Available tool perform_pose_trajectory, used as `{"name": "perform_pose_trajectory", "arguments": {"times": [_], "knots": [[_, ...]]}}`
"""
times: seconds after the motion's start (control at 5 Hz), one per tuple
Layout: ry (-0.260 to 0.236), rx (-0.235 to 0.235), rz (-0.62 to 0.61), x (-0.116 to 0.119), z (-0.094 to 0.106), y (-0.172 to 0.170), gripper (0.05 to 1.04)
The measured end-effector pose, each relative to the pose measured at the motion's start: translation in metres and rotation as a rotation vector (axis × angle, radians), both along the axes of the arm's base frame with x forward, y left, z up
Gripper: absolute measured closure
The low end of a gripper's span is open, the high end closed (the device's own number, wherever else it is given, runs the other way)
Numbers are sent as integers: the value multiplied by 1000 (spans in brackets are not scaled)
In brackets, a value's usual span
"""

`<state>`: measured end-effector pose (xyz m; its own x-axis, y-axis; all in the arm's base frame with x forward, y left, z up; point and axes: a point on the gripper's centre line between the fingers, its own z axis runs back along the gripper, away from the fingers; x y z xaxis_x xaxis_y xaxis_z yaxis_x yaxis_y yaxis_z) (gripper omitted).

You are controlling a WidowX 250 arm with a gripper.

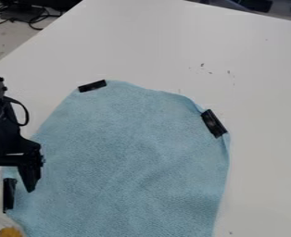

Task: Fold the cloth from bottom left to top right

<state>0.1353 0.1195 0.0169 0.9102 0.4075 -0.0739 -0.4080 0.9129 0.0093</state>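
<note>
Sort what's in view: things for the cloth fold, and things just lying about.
For the fold:
cloth
gripper
table
black clips at the cloth's edge, probably

Lying about:
yellow thing, bottom left
cables, top left

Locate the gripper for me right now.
In the camera view, the gripper is at the far left, its fingers apart by the lower-left black clip, at the left edge of the light blue cloth.

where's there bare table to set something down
The white table above the blue cloth is bare but for small dark marks, as is the strip right of the cloth. Lower left is crowded: hand, black clip and yellow item.
</note>
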Motion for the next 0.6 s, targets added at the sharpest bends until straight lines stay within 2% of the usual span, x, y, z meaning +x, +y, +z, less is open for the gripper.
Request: {"name": "perform_pose_trajectory", "arguments": {"times": [0.2,0.6], "knots": [[21,-15,-7,-3,-8,-2,124],[9,-41,-25,13,-20,15,669]]}}
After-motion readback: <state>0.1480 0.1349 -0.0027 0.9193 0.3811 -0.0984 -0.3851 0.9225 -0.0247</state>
